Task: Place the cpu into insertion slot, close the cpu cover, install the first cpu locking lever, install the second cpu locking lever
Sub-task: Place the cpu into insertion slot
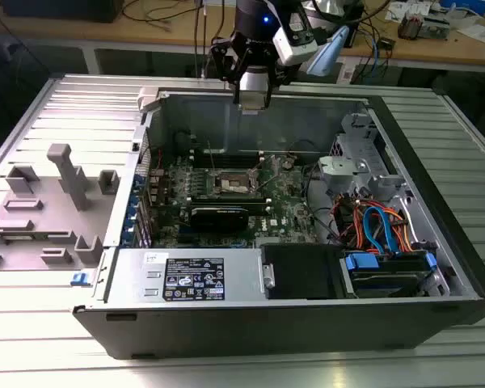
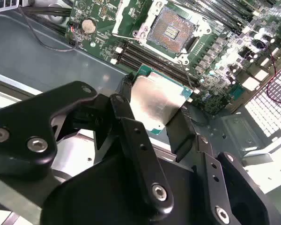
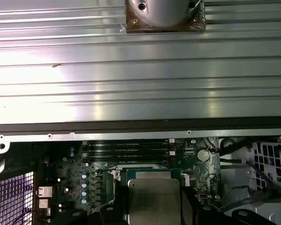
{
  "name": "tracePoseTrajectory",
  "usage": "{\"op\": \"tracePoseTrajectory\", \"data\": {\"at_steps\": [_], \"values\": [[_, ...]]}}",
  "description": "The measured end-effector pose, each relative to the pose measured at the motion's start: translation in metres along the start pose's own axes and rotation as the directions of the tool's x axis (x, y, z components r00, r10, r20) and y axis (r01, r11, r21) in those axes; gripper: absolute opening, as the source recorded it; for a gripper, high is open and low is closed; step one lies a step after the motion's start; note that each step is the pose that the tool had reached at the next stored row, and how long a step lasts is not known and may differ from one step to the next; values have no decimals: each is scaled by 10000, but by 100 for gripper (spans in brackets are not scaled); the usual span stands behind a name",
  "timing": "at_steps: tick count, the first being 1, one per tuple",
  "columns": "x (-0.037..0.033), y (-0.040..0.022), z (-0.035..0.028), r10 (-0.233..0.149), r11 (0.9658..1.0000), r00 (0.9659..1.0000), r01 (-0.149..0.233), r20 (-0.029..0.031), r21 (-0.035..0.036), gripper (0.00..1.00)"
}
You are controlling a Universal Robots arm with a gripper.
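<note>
1. Your black, multi-link end effector (image 2: 154, 105) is clamped on the small, flat, square cpu (image 2: 155, 101) with the pale silver metal top. Its black fingers (image 2: 180, 133) press on two opposite edges of the chip.
2. In the first wrist view you see the same hold. The cpu (image 3: 152, 202) sits between the two dark fingers of the end effector (image 3: 153, 204), silver face toward the camera.
3. The chip hangs in the air and touches nothing but the end effector.
4. The square insertion slot (image 2: 171, 30), silvery rim around a dark centre, lies uncovered on the green circuit board, well apart from the held cpu. Long black memory slots (image 2: 145, 58) run between the two in the second wrist view.
5. In the exterior view, your end effector (image 1: 251, 97) hovers above the far wall of the open grey metal computer case (image 1: 307, 323). The insertion slot (image 1: 229, 184) lies down inside on the board, clearly apart from it.
6. The case rests on a ribbed aluminium surface (image 1: 32, 364). A set of grey plastic fixture blocks (image 1: 69, 174) stands beside the case on the exterior view's left.
</note>
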State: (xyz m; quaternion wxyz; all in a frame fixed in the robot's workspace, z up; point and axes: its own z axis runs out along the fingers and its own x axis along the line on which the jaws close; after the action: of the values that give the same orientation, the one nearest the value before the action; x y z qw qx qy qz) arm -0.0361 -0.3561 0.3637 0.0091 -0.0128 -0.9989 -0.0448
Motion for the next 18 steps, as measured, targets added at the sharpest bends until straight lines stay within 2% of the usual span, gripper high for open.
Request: {"op": "tracePoseTrajectory", "data": {"at_steps": [18], "values": [[-1, -38, -3, -1, 10000, 10000, 1, 0, 0, 54]]}}
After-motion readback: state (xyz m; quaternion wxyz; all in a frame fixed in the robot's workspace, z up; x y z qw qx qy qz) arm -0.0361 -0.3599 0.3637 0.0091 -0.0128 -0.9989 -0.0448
